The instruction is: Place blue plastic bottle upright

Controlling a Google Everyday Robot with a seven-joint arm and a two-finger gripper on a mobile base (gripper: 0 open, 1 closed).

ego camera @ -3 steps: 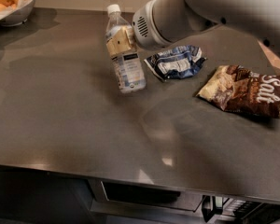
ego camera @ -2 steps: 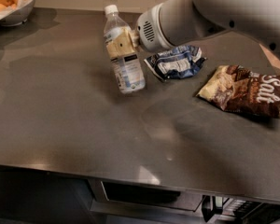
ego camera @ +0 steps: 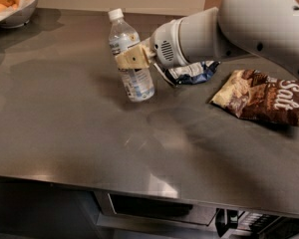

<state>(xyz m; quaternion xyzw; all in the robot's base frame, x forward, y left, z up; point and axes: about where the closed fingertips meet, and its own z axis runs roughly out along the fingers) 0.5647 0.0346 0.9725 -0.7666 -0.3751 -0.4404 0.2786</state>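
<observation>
The blue plastic bottle (ego camera: 131,59) is a small clear bottle with a white cap and a pale blue-white label. It stands nearly upright on the grey counter (ego camera: 89,133), tilted slightly to the left, its base touching the surface. My gripper (ego camera: 131,59) reaches in from the right and is shut on the bottle around its middle; one tan finger (ego camera: 134,58) lies across the front of the label.
A crumpled blue-and-white snack wrapper (ego camera: 192,71) lies just right of the bottle, partly behind my arm. A brown chip bag (ego camera: 264,97) lies at the right. A white bowl of oranges (ego camera: 12,1) sits at the back left corner.
The arm has shifted slightly, and the bottle in my gripper still leans a little to the left, staying at about the same spot on the counter.
</observation>
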